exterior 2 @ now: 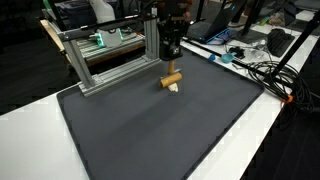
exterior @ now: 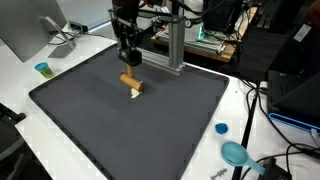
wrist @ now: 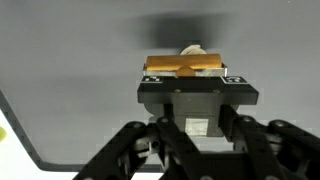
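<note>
While clamped from both sides between the closed-in jaws of the black two-finger robot gripper (wrist: 192,80), its head shown lying crosswise at the fingertips: tan wooden mallet (wrist: 180,67) (wrist view, gripper entering from the lower edge). Just behind the mallet, touching or nearly so: small white piece (wrist: 192,48), too small to make out further. Visible too in both exterior views, directly under the upright gripper, over the far half of a dark grey rectangular mat (exterior: 180,130), with the white piece on the mallet's camera-facing side. Hard to tell whether resting on the mat or held off it. Spread beneath the mat on all sides: white tabletop (exterior: 25,95). Standing at the mat's far edge, close behind the gripper: silver aluminium-profile frame (exterior: 175,45). Off the mat, well apart from the mallet: small teal cup (exterior: 42,69) near one corner, blue round cap (exterior: 221,128) and teal scoop (exterior: 235,153) beside the opposite edge. Trailing across the tabletop past that same edge: black cables (exterior: 255,105).
</note>
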`<move>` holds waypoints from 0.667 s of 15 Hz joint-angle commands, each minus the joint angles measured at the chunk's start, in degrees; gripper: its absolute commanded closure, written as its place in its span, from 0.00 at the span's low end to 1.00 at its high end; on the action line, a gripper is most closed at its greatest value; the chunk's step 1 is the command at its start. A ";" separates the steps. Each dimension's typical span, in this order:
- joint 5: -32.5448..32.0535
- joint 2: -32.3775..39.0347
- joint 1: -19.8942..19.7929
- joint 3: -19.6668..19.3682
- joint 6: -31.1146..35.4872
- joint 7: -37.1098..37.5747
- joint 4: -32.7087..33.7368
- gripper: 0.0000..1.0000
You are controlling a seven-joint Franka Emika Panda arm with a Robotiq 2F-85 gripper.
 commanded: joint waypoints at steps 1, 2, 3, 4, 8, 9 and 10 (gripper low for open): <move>-0.57 1.39 0.61 0.46 -0.52 -0.42 1.35 0.78; -0.40 2.23 0.71 0.52 -0.72 -0.44 1.91 0.78; -0.63 3.03 0.84 0.47 -0.58 -0.35 2.50 0.78; -0.54 3.97 0.95 0.37 -1.39 -0.22 3.38 0.78; 0.29 6.82 1.06 0.13 -5.70 -0.36 6.66 0.78; 0.55 7.51 1.10 0.11 -7.42 -0.34 7.67 0.78; 1.26 8.05 1.03 0.24 -8.94 -0.97 8.48 0.78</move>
